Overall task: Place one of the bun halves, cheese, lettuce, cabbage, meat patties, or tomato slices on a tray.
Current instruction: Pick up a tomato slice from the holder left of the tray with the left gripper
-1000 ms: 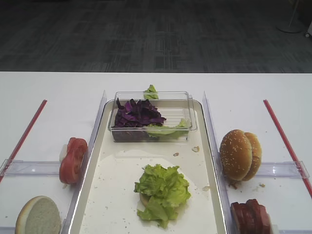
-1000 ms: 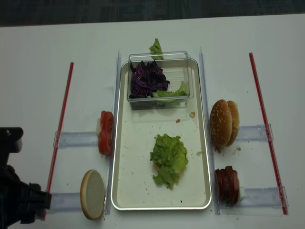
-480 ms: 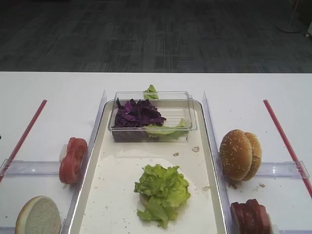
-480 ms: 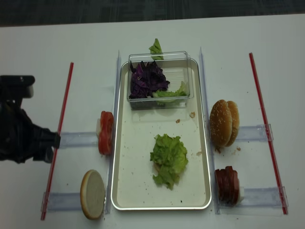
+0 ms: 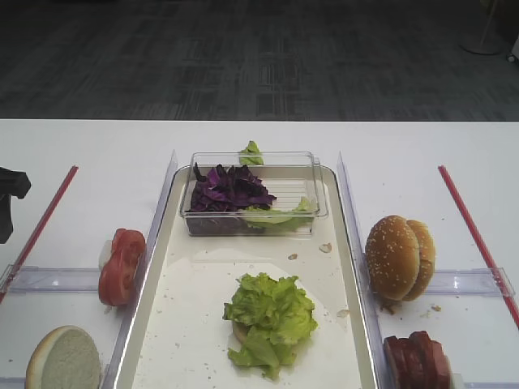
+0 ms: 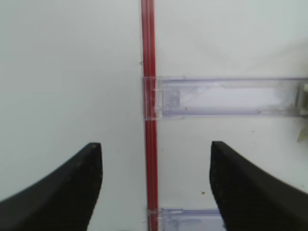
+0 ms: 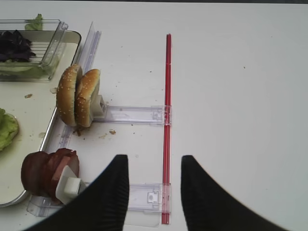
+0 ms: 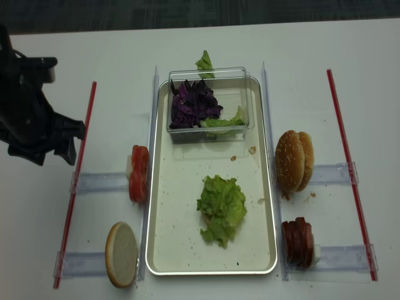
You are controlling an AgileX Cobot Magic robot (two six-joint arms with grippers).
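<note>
Green lettuce [image 8: 222, 207] lies on the tray [image 8: 181, 250]; both grippers [image 6: 153, 185] [image 7: 154, 190] hang spread, seemingly empty.

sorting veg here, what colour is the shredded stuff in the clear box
Dark purple: the cabbage, clearest in the exterior high view.
</note>
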